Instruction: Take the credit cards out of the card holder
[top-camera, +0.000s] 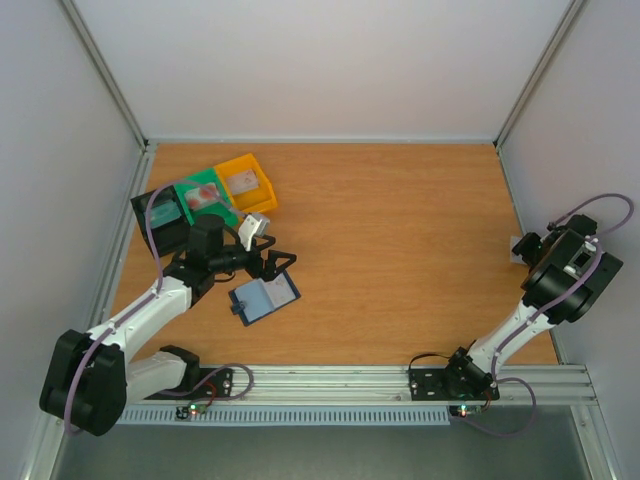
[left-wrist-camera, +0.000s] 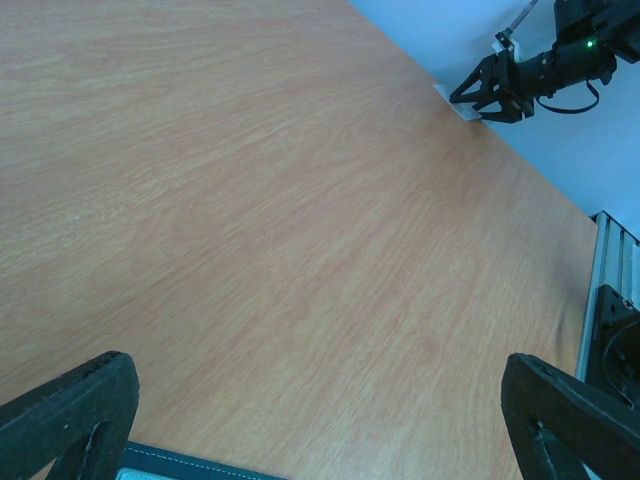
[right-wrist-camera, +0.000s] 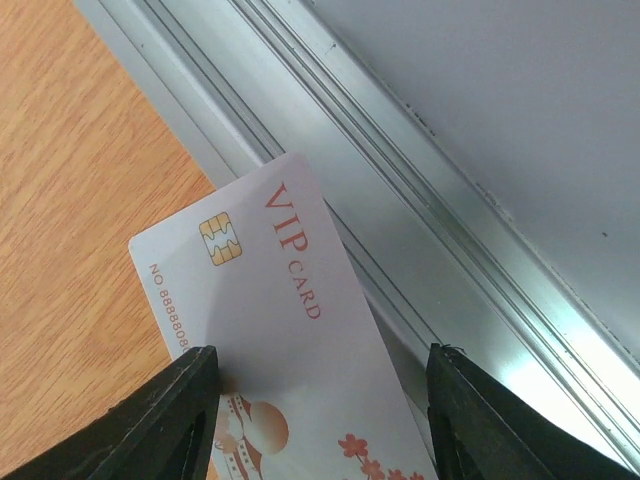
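Gaping wide, the left pincer (top-camera: 275, 265) hangs just beside the card holder (top-camera: 265, 298). The right pincer (right-wrist-camera: 322, 352), about half open, straddles a pale credit card (right-wrist-camera: 270, 290).

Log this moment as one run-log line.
left gripper open beside card holder | right gripper open straddling VIP card at table edge

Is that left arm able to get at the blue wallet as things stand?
Probably yes: the card holder lies open and uncovered right beside the left gripper, whose jaws are spread, and nothing sits between them.
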